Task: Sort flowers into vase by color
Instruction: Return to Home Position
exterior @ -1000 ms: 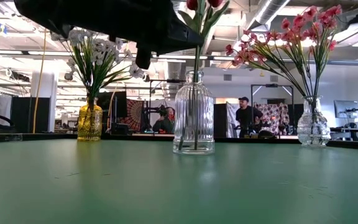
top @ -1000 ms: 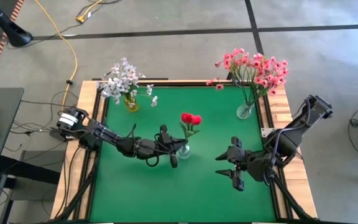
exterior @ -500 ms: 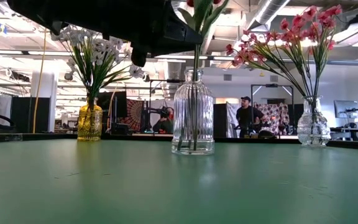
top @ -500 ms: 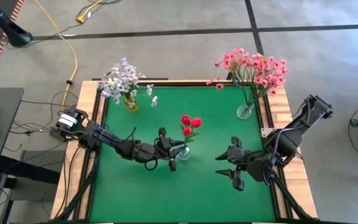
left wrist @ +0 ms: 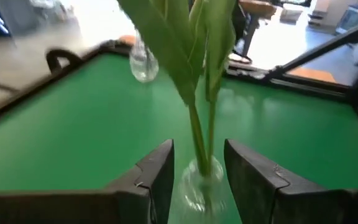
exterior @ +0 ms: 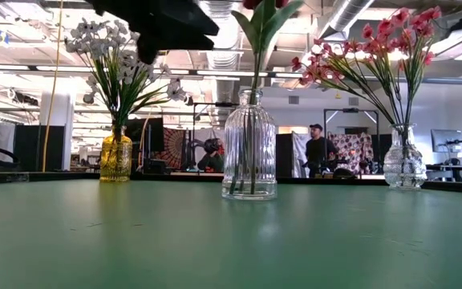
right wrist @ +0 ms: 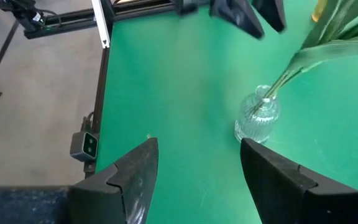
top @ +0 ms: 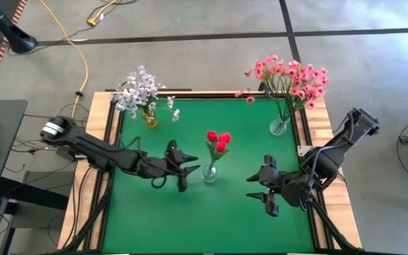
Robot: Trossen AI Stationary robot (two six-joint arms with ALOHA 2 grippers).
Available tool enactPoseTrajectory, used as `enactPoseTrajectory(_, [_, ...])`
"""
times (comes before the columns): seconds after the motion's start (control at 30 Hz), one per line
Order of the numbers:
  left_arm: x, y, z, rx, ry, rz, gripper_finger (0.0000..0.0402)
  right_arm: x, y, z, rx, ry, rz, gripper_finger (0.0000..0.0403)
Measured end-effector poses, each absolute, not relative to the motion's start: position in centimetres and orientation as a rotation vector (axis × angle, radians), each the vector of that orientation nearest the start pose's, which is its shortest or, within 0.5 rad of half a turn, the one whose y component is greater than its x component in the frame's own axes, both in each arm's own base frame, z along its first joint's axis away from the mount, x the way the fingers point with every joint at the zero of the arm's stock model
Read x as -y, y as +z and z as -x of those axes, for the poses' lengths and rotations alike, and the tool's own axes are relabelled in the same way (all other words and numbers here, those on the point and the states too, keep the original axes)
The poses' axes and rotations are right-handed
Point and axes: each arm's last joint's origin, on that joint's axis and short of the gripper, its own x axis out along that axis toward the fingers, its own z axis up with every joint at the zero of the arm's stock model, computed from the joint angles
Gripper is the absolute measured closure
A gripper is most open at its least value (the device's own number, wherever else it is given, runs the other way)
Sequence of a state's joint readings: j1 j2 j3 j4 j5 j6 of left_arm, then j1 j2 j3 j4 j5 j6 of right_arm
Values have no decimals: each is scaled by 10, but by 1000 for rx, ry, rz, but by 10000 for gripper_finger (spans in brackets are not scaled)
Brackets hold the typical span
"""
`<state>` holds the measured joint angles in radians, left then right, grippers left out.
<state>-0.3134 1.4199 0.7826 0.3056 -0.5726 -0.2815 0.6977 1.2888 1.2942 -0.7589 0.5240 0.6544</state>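
Three red flowers [top: 218, 139] stand with their green stems [left wrist: 197, 140] in a clear ribbed vase [top: 210, 173] at the middle of the green table [top: 161, 212]. My left gripper [top: 190, 177] hovers open just left of that vase; the stems show beyond its fingers, untouched. To the right of the vase my right gripper [top: 259, 193] waits open, holding nothing. White flowers [top: 142, 91] fill a yellow vase [top: 149, 117] at the far left. Pink flowers [top: 289, 76] fill a clear vase [top: 280, 126] at the far right.
The green mat is framed by wooden table edges [top: 98, 142]. Free mat lies along the near side. In the low view a person [exterior: 319, 151] stands in the room behind the table. Cables [top: 83, 71] run on the floor beyond the far left corner.
My left gripper has opened and let go of the red flowers' stems. It has drawn back toward the table's left edge and risen. The red flowers stay upright in the middle vase, and their blooms have settled slightly.
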Motion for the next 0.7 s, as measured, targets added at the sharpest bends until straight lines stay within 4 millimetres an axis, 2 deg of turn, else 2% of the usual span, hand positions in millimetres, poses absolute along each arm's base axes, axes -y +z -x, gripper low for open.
enactPoseTrajectory(0.27, [69, 256, -250, -435, 219, 370, 273, -146, 353, -207, -644, -126, -210, 148])
enactPoseTrajectory(0.4, [64, 263, -235, -466, 242, 383, 273, -144, 351, -190, -598, -265, -152, 148])
enactPoseTrajectory(0.53, [60, 270, -229, -415, 311, 469, 273, -134, 348, -170, -590, -346, -194, 160])
enactPoseTrajectory(0.7, [41, 274, -234, -378, 353, 407, 274, -111, 333, -155, -595, -385, -200, 199])
